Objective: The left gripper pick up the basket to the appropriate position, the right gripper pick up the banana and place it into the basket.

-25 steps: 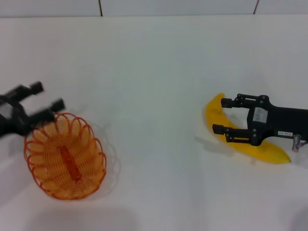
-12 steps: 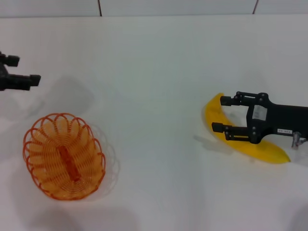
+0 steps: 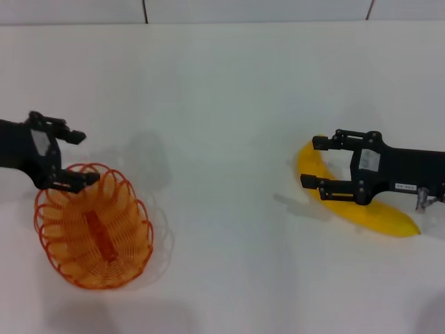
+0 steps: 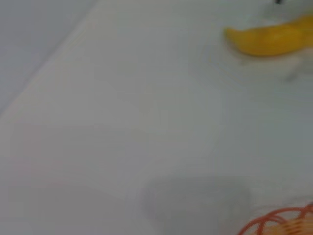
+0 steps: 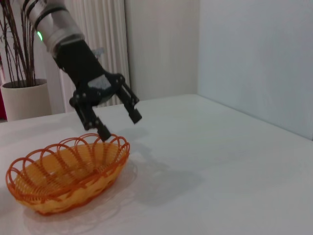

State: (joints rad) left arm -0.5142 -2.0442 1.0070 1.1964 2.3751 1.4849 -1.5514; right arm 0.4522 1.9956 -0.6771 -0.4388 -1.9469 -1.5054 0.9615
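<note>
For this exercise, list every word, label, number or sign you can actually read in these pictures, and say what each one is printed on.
No text here can be read.
White square sticker on the left hand: no print can be made out.
White sticker on the right hand: no print can be made out.
Long white label farther back on the right hand: dark marks, too small to read.
The basket and the banana: no markings.

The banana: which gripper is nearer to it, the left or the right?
The right. The right gripper is open directly over the banana, fingers spanning its upper end. The left gripper is far across the table, open at the rim of the basket.
</note>
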